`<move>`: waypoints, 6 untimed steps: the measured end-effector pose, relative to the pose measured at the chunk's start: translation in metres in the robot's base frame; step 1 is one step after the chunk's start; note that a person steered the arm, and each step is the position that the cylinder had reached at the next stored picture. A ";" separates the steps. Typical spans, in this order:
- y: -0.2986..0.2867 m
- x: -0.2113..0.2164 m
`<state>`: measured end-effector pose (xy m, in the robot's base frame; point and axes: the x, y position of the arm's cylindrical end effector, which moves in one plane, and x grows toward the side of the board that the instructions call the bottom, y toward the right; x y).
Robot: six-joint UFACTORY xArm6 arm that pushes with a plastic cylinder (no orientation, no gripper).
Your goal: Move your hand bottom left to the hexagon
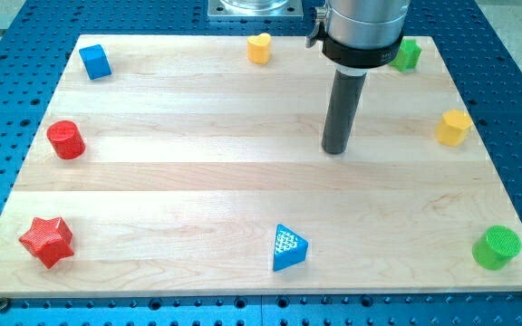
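While my tip [335,150] touches smooth wood, yellow hexagon [454,128] sits right.

A silver-grey cylindrical arm housing [366,23] with a black band carries a straight dark-grey round rod [343,109].

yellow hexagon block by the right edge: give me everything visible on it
The yellow hexagon block looks like a short faceted prism of matte, plastic-looking material, flat top lighter than its shaded sides. It sits flat on the wooden board near the view's right edge, roughly mid-height, below the green block and well above the green cylinder. Nothing touches it. My tip rests on the board to the view's left of it, slightly lower, with clear board between them.
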<state>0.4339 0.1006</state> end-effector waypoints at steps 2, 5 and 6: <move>0.022 -0.016; 0.027 0.069; 0.027 0.069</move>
